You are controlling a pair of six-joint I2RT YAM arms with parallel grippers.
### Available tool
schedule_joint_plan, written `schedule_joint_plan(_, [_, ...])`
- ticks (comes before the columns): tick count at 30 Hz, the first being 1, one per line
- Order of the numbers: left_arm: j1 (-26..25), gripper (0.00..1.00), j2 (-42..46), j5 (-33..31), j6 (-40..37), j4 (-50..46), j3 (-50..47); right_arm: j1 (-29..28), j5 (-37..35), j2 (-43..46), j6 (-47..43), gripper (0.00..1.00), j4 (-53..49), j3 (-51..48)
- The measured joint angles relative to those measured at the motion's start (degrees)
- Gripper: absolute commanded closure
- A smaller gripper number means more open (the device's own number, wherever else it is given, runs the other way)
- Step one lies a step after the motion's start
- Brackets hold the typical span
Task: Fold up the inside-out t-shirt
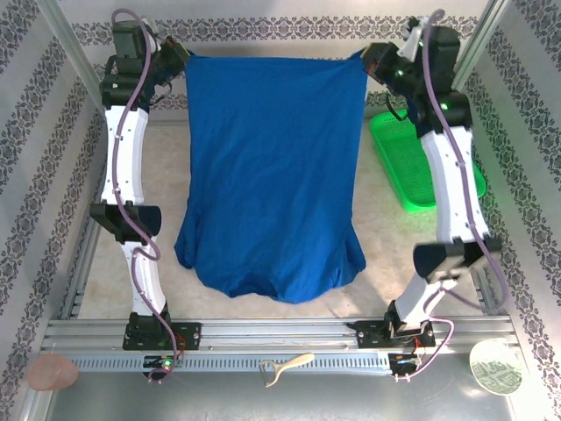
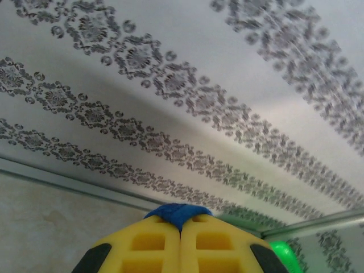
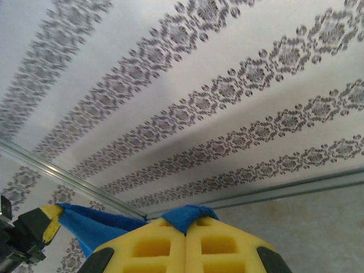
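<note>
The two arms are holding the t-shirt [image 1: 267,167] up in the air. This looks like the step of spreading it out before any fold is made. The left gripper [image 1: 178,60] is pinching one corner of the blue cloth up over the far left corner of the table [image 1: 386,246]. The right gripper [image 1: 370,60] is pinching the other corner over the far right corner.

In each wrist view the jaws are pressing tight together, with a little bump of blue cloth poking out between them. The top edge of the shirt is stretching straight from one gripper to the other along the far edge. The rest is hanging down toward the near edge, where it is getting wider and a bit wavy. I cannot tell if the bottom part is touching the table or just hanging over it.

The green basket [image 1: 403,158] is sitting by the right edge, close to the right arm and apart from the shirt.

No fold is done yet, I think. The next move is probably asking both arms to come down together at the same speed, pulling the edge tight — so the shirt is lying flat and smooth in the middle of the table, not bunching up and not landing on the basket.
</note>
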State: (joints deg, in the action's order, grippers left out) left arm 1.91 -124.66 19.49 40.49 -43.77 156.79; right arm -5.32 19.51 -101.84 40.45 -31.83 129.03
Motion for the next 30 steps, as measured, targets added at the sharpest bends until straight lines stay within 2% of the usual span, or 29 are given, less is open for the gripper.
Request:
schedule_joint_plan(5, [2.84, 1.0, -1.22, 1.49, 10.34, 11.34, 1.11, 1.38, 2.91, -17.46, 3.65, 1.0, -3.08, 32.44])
schedule_joint_plan(8, [3.08, 1.0, 0.44, 2.71, 14.34, 18.14, 2.45, 3.63, 4.5, -17.92, 7.32, 1.0, -1.95, 38.16])
schedule_joint_plan(10, [3.06, 1.0, 2.75, 4.35, 15.13, 19.69, 2.58, 4.52, 4.83, -14.4, 7.5, 1.0, -1.11, 35.45])
schedule_joint_plan(13, [3.08, 1.0, 7.54, 7.32, 14.78, 19.39, 1.92, 3.91, 4.57, -3.65, 5.2, 1.0, 0.96, 20.24])
schedule_joint_plan(15, [3.08, 1.0, 11.8, 9.42, 13.07, 17.92, -1.09, 2.8, 3.63, 6.71, 3.74, 1.0, 5.44, 2.62])
schedule_joint_plan(17, [3.02, 1.0, 18.6, 11.04, 10.03, 16.81, -10.14, 1.6, 2.6, 18.1, 2.93, 1.0, 10.84, -18.08])
schedule_joint_plan(19, [2.67, 1.0, 27.85, 12.04, 7.34, 17.68, -26.05, 0.81, 1.44, 27.45, 2.89, 1.0, 16.39, -37.11])
schedule_joint_plan(20, [2.56, 1.0, 33.51, 12.46, 6.43, 20.68, -37.05, 0.52, 0.66, 31.78, 3.17, 1.0, 18.99, -46.99])
schedule_joint_plan(24, [2.19, 1.0, 52.68, 12.26, 4.92, 28.68, -79.38, -1.46, -2.73, 41.24, 5.79, 1.0, 26.99, -81.29])
schedule_joint_plan(27, [2.16, 1.0, 60.26, 11.39, 4.98, 34.03, -106.44, -4.39, -5.22, 43.19, 9.05, 1.0, 28.22, -100.41])
schedule_joint_plan(30, [2.21, 1.0, 62.03, 10.05, 6.03, 37.68, -126.18, -7.48, -7.65, 45.48, 11.87, 1.0, 28.22, -111.21])
